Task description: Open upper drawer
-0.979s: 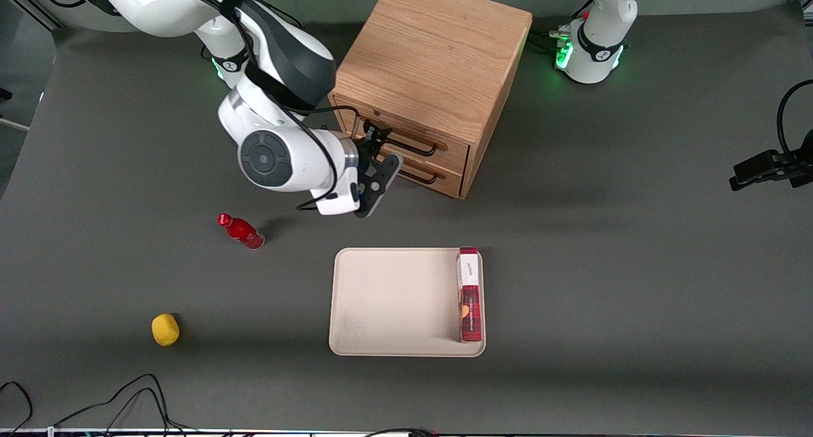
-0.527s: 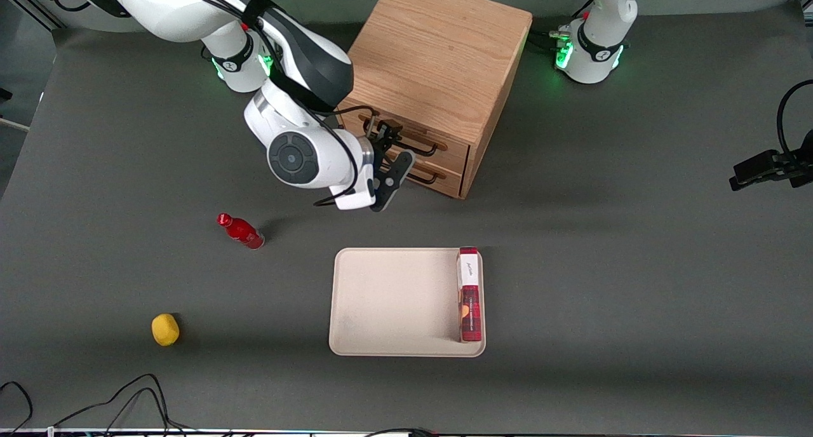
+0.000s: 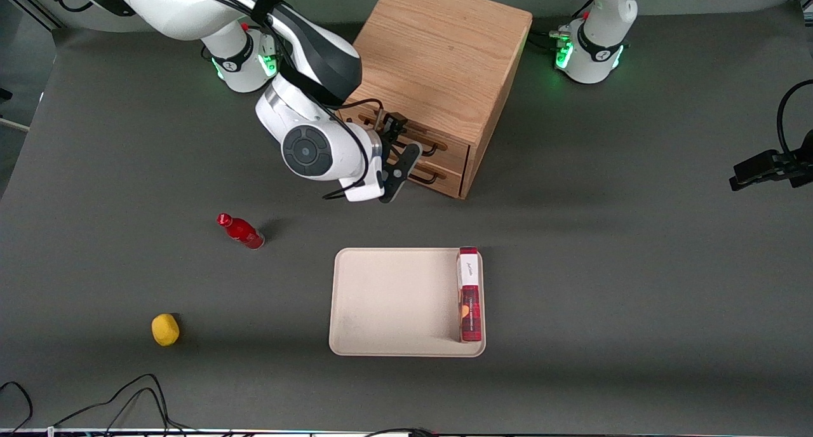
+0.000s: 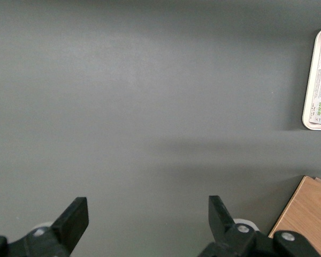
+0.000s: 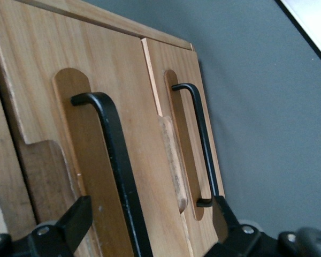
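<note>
The right arm's gripper (image 3: 395, 146) has its jaws spread wide, level with the front of the oak cabinet (image 3: 438, 62), one on either side of the long black wire handle (image 5: 115, 160) without pinching it. That handle belongs to the upper drawer (image 3: 413, 140), the light wood front directly under the cabinet top, which appears fully shut, flush with the matching bottom drawer (image 3: 433, 174) just below it.

The wire handle looks stiff and thin, standing proud of an oval recess, so the midspan of the bar is probably the best place to close on; a grip near a bend could twist the pull. The shallow drawer should slide lightly, though the cabinet might shift if it sticks.

Nearer the camera on the dark grey worktop (image 3: 635, 297) sit a beige tray (image 3: 394, 297) carrying a red carton (image 3: 469, 295), a small red bottle (image 3: 241, 230) and a yellow lemon-like object (image 3: 165, 329).
</note>
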Robot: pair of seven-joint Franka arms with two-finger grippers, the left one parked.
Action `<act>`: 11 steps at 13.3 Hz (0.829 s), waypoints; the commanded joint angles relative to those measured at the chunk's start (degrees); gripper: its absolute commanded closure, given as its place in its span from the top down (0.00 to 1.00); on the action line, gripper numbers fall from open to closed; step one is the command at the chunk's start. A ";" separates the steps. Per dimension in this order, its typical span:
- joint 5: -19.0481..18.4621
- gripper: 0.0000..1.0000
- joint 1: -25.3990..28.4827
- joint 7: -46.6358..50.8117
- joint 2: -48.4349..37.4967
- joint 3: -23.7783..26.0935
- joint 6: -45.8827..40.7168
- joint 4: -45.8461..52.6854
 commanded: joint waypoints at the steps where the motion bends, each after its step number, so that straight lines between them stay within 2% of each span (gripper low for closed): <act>1: -1.74 1.00 -0.94 1.27 -1.41 0.63 1.40 -1.70; 11: -2.36 1.00 -0.50 1.36 -1.15 0.63 3.25 -3.11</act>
